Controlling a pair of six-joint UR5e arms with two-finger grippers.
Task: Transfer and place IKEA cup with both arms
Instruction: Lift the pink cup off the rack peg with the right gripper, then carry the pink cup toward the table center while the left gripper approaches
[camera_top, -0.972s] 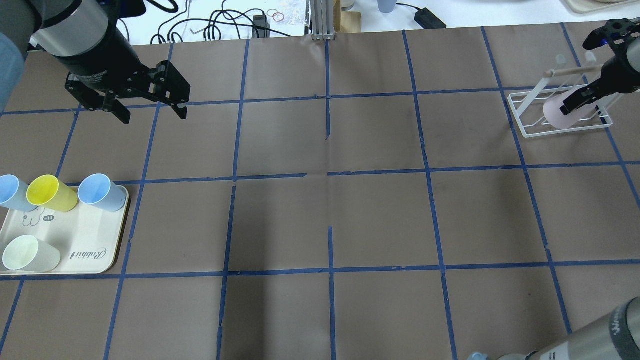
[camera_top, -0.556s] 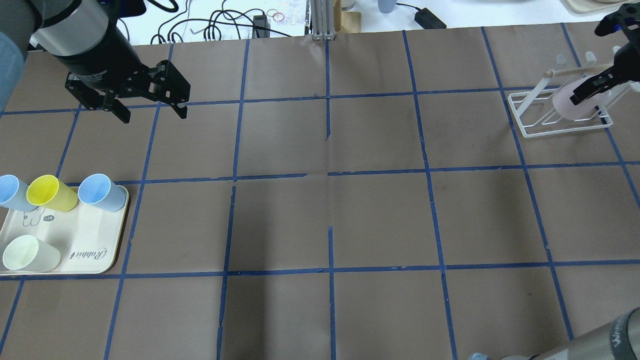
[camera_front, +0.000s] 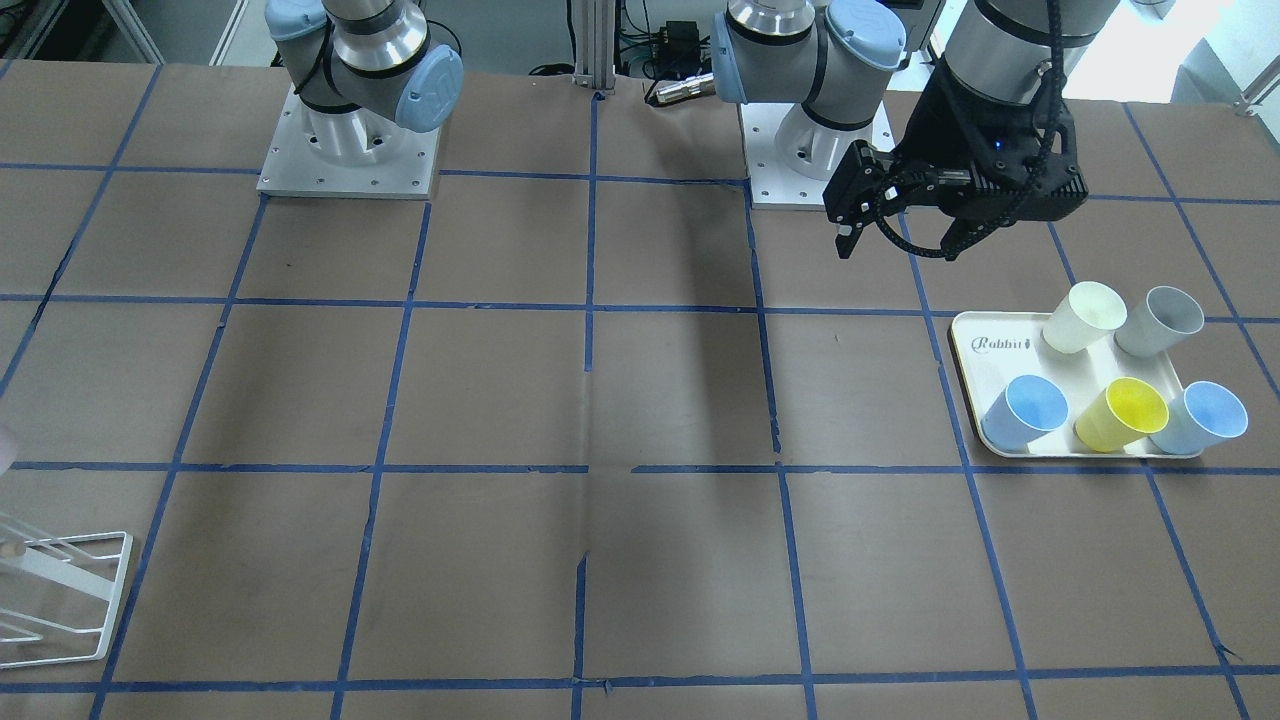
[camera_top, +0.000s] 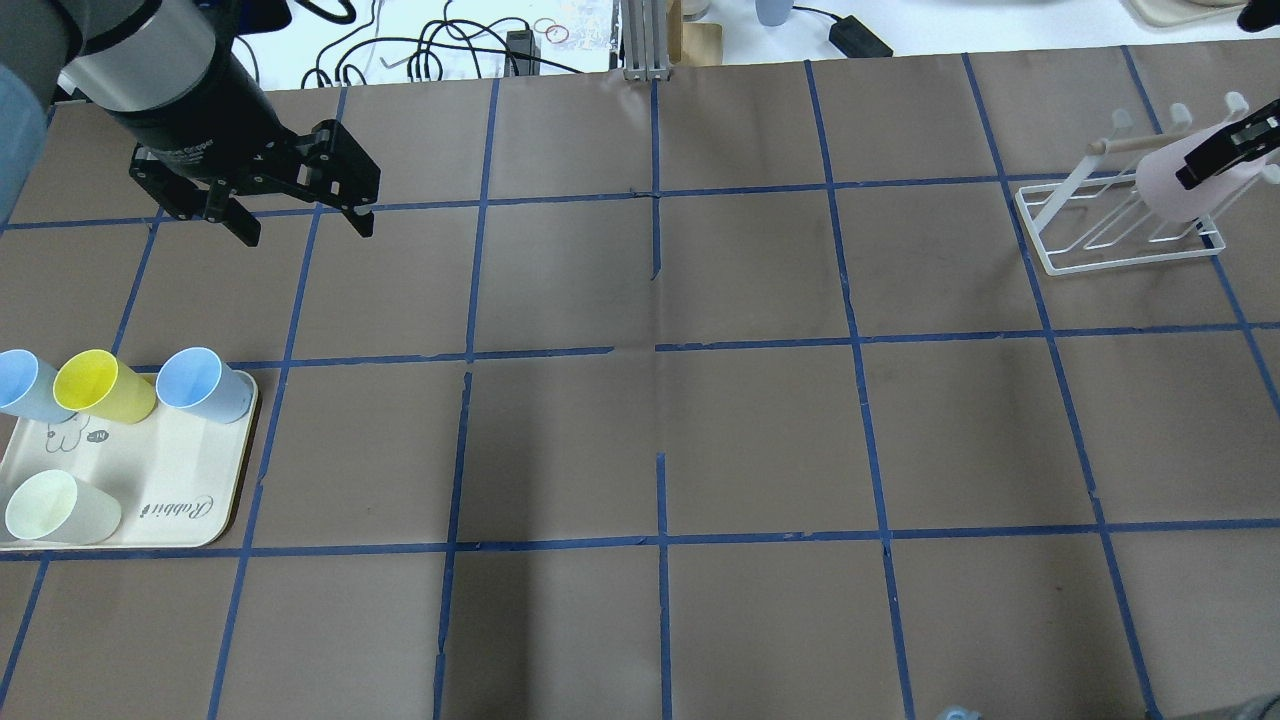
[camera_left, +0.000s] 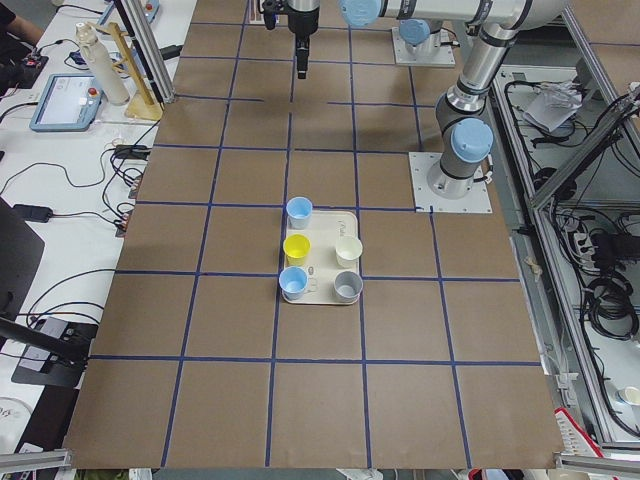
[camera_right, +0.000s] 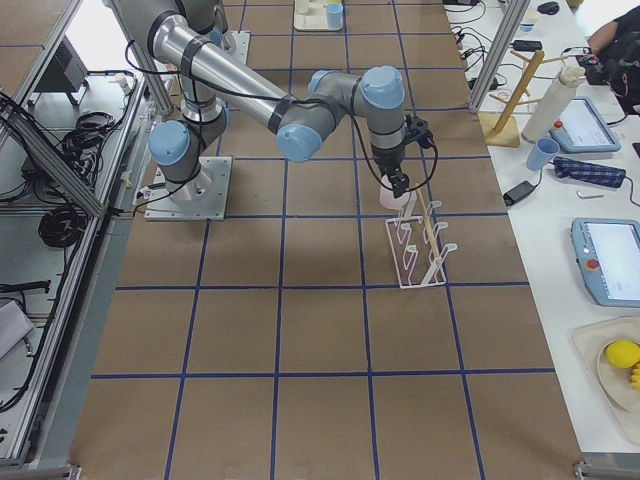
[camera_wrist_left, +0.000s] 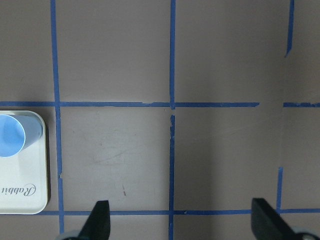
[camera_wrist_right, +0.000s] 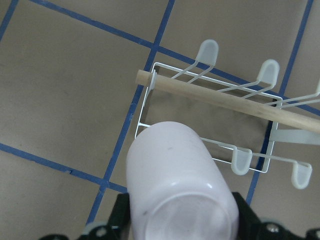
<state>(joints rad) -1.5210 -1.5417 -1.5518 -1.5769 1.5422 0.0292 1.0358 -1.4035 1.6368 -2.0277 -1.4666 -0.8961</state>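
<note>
Table (camera_top: 760, 430) with one tray (camera_front: 1000, 365), five cups (camera_front: 1122, 412), one pink cup (camera_top: 1160, 195)

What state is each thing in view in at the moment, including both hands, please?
left hand: open, empty.
right hand: shut on the pink cup.
pink cup: held over the white rack.
white rack: standing, visible pegs bare.
tray: lying flat, holding five cups.
five cups: upright, rims up.
</note>
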